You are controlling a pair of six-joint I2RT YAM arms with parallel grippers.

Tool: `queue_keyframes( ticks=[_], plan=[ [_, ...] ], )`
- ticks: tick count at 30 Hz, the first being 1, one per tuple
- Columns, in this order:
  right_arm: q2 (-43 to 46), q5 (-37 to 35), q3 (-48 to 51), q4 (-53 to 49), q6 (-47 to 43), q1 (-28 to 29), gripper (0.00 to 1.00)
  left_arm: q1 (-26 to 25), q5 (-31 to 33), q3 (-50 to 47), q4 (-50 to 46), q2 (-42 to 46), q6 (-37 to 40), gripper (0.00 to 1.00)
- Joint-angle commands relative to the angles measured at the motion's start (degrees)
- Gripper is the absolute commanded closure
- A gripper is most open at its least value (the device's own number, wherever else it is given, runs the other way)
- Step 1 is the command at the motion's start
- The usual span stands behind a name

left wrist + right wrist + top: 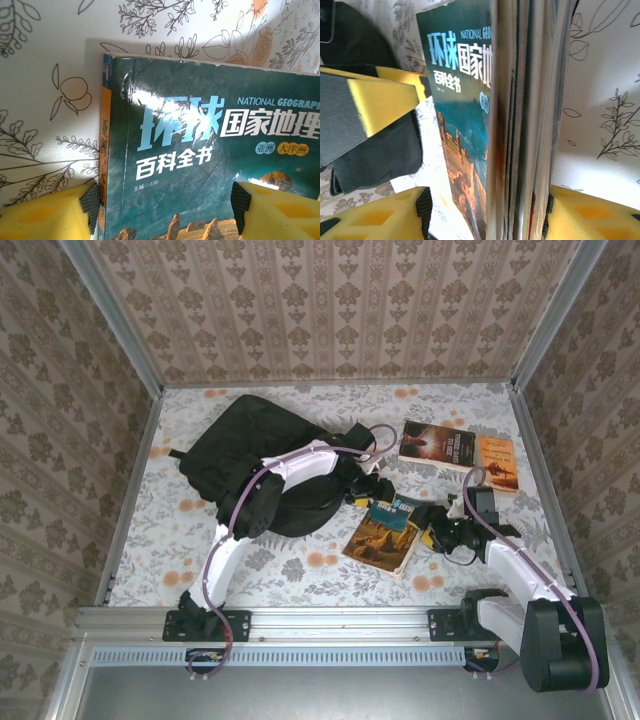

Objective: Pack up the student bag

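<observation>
Top view and two wrist views, read left to right. The student bag (222,445), a large black soft backpack, lies flat on the flower-patterned table (300,585) in the far left half, partly crossed by the left arm (290,468) that reaches over it toward the centre. The left arm's fingers (45,216) stand wide apart above the upper part of a teal-covered book (383,532); in the left wrist view one yellow finger sits just beside the book's spine and the other over its cover, with no pinch on it to be seen. The book lies just right of the bag, near the middle of the table, its cover printed with Chinese characters and "NATIONAL GEOGRAPHIC". The right arm's fingers (592,216) meet the same book from its right side: in the right wrist view the page edge stands between them, one pad against the pages and the other apart from the cover, so the fingers are partly open and not clamped. Dark bag fabric shows behind the book in that view. At the far right of the table a dark book (437,444) and an orange book (497,462) lie side by side, touching, apart from both arms.
</observation>
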State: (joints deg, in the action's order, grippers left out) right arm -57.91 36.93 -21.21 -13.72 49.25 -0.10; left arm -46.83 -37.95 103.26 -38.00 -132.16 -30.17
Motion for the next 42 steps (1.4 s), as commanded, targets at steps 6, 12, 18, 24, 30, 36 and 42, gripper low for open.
queue_keyframes(
  ticks=[6, 12, 18, 24, 30, 36, 42],
  plan=[
    [3.1, 7.8, 1.4, 8.6, 9.1, 0.9, 0.4, -1.0, -3.5, -0.1, -0.4, -2.0, 1.3, 0.28],
    [2.5, 5.3, 0.0, 7.0, 7.8, 2.2, 0.39, -0.8, -4.7, -0.7, 0.5, -1.7, 0.8, 0.28],
    [-1.7, 4.9, 2.2, 12.4, 8.8, 2.3, 0.41, -0.8, -5.2, -1.5, 1.6, -1.4, 0.1, 0.28],
    [-2.8, 2.8, 2.3, 11.5, 8.4, 2.4, 0.65, -0.4, -4.4, -2.0, 1.4, -0.4, -0.3, 0.29],
    [4.4, -6.3, -0.7, -2.4, 4.2, 2.0, 0.89, 1.8, 0.7, -3.9, 1.7, 7.6, -1.3, 0.3],
    [11.6, -9.3, -4.2, -7.5, 4.4, 1.7, 0.9, 2.2, 7.7, -2.7, -2.1, 17.6, 0.8, 0.25],
    [18.0, -8.9, -12.0, -6.7, 4.9, 2.1, 0.9, 5.8, 8.0, -13.4, 3.6, 33.8, -0.4, 0.23]
  ],
)
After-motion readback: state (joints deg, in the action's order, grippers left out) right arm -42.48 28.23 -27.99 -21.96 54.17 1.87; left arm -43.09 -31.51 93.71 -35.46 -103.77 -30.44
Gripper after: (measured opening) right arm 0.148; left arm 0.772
